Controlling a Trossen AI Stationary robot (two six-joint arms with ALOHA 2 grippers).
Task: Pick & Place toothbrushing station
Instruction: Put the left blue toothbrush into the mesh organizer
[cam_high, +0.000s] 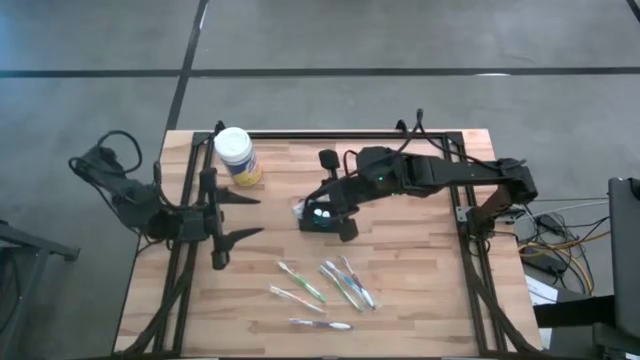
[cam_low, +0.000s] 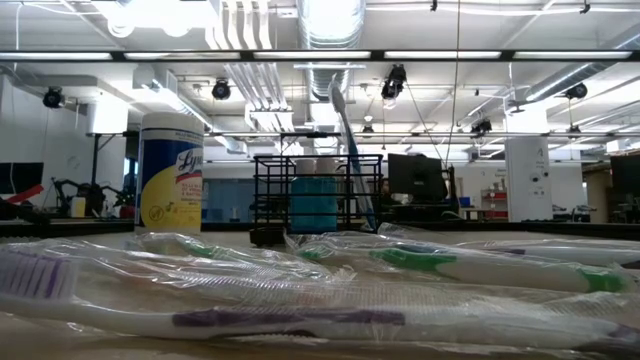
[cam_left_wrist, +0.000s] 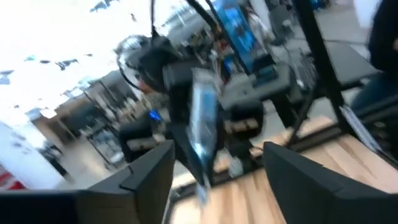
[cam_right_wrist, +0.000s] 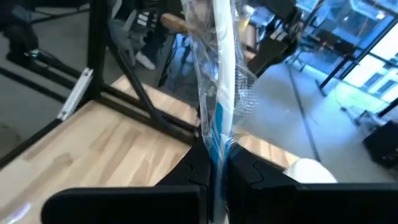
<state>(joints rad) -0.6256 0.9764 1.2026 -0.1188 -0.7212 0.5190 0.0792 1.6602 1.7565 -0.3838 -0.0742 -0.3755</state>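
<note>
The black openwork caddy (cam_high: 322, 219) stands mid-table; in the low view (cam_low: 315, 200) it holds a teal item, and a blue-white toothbrush (cam_low: 350, 150) leans in it. My right gripper (cam_high: 312, 208) hovers at the caddy, shut on a clear-wrapped white and blue toothbrush (cam_right_wrist: 221, 74). The wrapped brush also shows in the left wrist view (cam_left_wrist: 202, 130). I cannot tell whether it is the one leaning in the caddy. My left gripper (cam_high: 258, 217) is open and empty, left of the caddy. My right gripper pinches the wrapped toothbrush between its two fingers at the blue part of the handle (cam_right_wrist: 217, 149), wrapper and all. The brush runs on past the fingertips, along the fingers. What its free end (cam_left_wrist: 202, 186) rests on does not show.
A white-capped, yellow-labelled round jar (cam_high: 237, 156) stands at the far left, also in the low view (cam_low: 170, 170). Several wrapped toothbrushes (cam_high: 322, 285) lie on the near half of the wooden table (cam_high: 420, 270). Black frame rails run along both sides.
</note>
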